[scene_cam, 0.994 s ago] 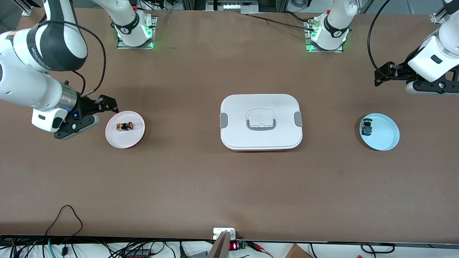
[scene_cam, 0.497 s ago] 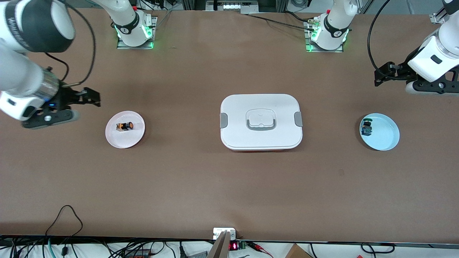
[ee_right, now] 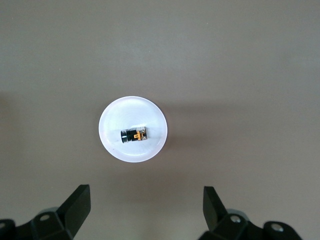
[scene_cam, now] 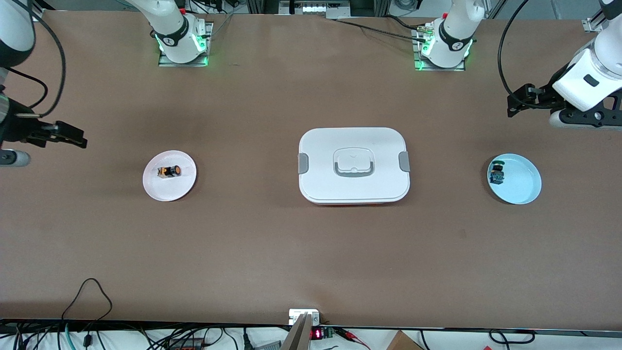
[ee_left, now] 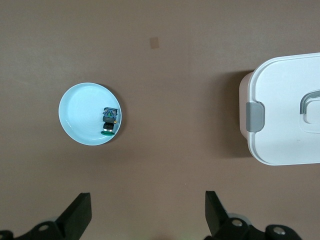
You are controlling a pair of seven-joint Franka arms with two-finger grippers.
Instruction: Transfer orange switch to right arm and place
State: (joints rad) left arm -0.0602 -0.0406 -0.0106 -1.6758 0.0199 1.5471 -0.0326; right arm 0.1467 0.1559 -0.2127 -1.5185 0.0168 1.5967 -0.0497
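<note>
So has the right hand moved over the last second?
Yes. The right hand has drawn away from the pink plate, toward the right arm's end of the table, open and empty; the orange switch lies on that plate.

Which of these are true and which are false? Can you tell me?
1. The orange switch lies on the pink plate. True.
2. The right gripper is holding the switch. False: it is open and empty, up over bare table toward the right arm's end.
3. The white box has its lid off. False: the lid is on, with its handle lying flat.
4. A green-topped part sits in the blue plate. True.
5. The left gripper is open and holds nothing. True: that arm waits over the table near the blue plate.
6. Both plates are touching the box. False: each plate lies well apart from it, one toward each end of the table.
</note>
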